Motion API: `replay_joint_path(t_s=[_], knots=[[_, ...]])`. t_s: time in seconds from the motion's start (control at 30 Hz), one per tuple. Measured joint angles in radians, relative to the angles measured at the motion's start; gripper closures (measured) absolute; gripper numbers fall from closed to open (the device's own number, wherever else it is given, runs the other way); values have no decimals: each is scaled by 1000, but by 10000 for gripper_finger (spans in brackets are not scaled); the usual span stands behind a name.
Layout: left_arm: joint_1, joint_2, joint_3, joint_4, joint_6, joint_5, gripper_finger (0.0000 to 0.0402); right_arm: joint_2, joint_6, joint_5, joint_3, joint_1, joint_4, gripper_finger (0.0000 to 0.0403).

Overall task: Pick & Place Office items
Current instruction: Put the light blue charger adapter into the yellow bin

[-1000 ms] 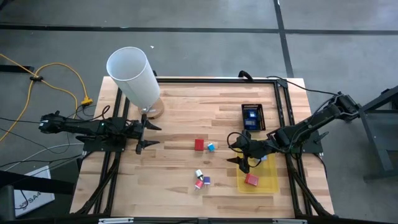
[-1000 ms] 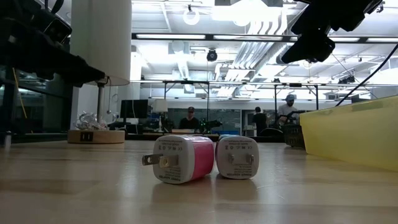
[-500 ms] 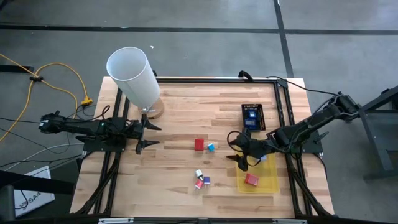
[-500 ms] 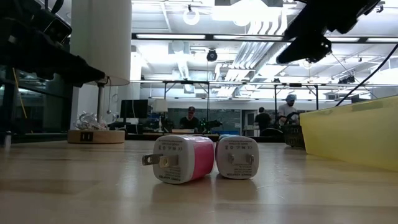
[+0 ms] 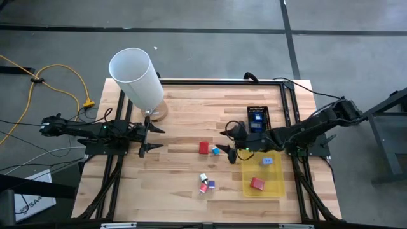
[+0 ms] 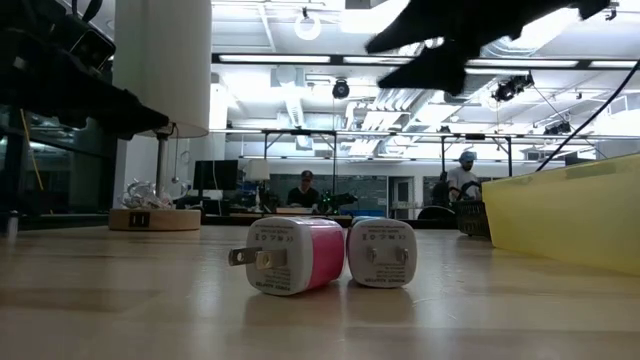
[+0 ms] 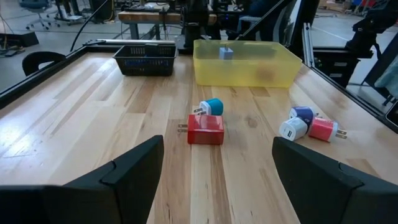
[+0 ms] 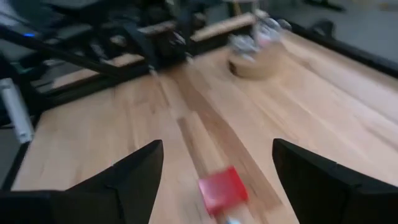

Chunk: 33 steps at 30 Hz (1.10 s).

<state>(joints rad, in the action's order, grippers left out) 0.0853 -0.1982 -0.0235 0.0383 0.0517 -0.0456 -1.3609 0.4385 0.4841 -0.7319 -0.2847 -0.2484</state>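
The office items are small plug-shaped blocks. A red one (image 5: pixel 203 147) and a cyan one (image 5: pixel 216 151) lie side by side mid-table. A white, a red-pink and a purple one (image 5: pixel 206 183) lie clustered nearer the front; the low view shows the pink one (image 6: pixel 295 257) close up. A red block (image 5: pixel 257 184) and a blue block (image 5: pixel 268 161) lie in the yellow tray (image 5: pixel 277 186). My right gripper (image 5: pixel 228 145) is open and empty, just right of the cyan block; the red block (image 8: pixel 222 190) shows between its fingers, farther off. My left gripper (image 5: pixel 149 137) is open and empty at the table's left.
A tall white cylinder (image 5: pixel 137 79) stands on a wooden base at the far left. A black mesh basket (image 5: pixel 258 119) sits beyond the tray, beside my right arm. Bare wood lies between my left gripper and the red block (image 7: pixel 206 129).
My right gripper has moved from above the tray's far-left corner toward the table's left and far edge, ending beside the cyan and red blocks. It has stayed open. The blue block in the tray, earlier under the arm, now shows fully.
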Motion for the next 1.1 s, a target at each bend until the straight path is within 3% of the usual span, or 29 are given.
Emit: replay_joint_path(t_s=[0.2, 0.43, 0.7, 1.1], knots=[[0, 0, 0, 3, 0, 3, 109, -55, -147, -32, 0, 45, -148, 114], [0, 0, 0, 3, 0, 2, 109, -55, -212, -14, -50, 90, -132, 114], [0, 0, 0, 7, 0, 2, 109, -81, -277, 13, -270, 98, 149, 116], [0, -2, 0, 18, 0, -2, 109, -314, -118, 98, -681, 90, 601, 120]])
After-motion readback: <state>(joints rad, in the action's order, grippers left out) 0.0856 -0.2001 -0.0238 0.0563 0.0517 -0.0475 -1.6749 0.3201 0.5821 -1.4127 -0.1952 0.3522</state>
